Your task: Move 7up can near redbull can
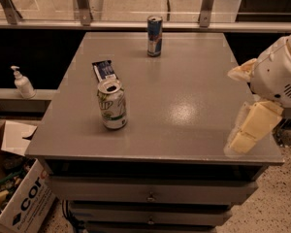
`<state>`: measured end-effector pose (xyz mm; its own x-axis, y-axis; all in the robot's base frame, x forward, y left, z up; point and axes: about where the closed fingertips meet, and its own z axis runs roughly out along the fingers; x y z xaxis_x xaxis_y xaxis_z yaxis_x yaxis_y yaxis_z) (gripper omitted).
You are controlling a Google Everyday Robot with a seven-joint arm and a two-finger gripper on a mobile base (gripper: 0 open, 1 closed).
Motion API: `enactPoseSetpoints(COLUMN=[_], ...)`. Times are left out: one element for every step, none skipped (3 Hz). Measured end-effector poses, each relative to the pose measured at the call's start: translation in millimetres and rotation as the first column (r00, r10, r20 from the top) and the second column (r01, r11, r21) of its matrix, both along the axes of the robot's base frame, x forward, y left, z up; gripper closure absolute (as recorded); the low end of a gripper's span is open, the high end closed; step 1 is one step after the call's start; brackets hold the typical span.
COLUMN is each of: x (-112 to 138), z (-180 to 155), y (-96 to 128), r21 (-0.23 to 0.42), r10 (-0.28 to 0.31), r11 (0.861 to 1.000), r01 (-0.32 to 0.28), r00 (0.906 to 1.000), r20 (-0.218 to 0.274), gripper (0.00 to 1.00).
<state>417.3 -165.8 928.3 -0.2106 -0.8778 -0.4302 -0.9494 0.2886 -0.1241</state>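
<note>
A white-and-silver 7up can with green lettering (112, 104) is standing upright at about 8 o'clock on the grey metal table (184, 106), while the slim blue-and-silver redbull can (154, 29) is standing well apart from it at 12 o'clock, close to the far edge. The robot's cream-coloured tool (247, 130) is hanging over the table's rim at 4 o'clock, under the white arm housing (281, 72). It is holding nothing, and it is set wide. The move is judged not yet begun, with about half the table width lying between the tool and the 7up can. A flat dark blue packet (105, 70) is lying just beyond the can at its 11 o'clock, left of the line toward the redbull can. A low carry could be catching and dragging it. A grip taken off-centre could be tipping the can, whose top is showing an open mouth. The tall, narrow redbull can looks easy to topple, so a close set-down could be knocking it toward the far edge.
</note>
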Motion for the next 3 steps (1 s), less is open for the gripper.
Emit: enactPoseSetpoints(x=[17, 29, 29], z=[-32, -19, -19], y=[47, 65, 65], r21=[0.239, 0.311, 0.311], r10=[0.006, -0.006, -0.005], r11=[0.971, 0.95, 0.95], r01=[-0.007, -0.005, -0.006], r00=[1.0, 0.9994, 0.9994], r20=[0.002, 0.034, 0.035], gripper=[0.0, 0.0, 0.0])
